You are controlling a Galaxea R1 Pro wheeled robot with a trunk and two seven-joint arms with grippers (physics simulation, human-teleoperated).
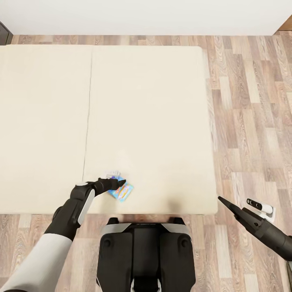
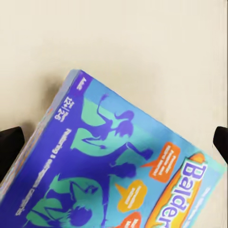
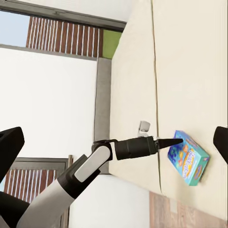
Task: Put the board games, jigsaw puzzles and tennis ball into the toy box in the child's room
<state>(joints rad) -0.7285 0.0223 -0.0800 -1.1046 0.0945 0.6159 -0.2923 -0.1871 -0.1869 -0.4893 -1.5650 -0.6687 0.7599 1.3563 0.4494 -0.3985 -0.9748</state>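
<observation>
In the head view, the left arm reaches forward, low over the bed [image 1: 146, 121], and the left gripper [image 1: 120, 182] is above the board game [image 1: 123, 192], which lies near the mattress's front edge. I cannot tell whether it touches the box.

In the left wrist view, its fingertips [image 2: 9, 147] stand wide apart, on either side of the board game [image 2: 118, 166].

In the right wrist view, the right gripper's fingertips [image 3: 10, 142] are spread, holding nothing, and the board game [image 3: 189, 164] lies flat on the bed [image 3: 190, 71].
</observation>
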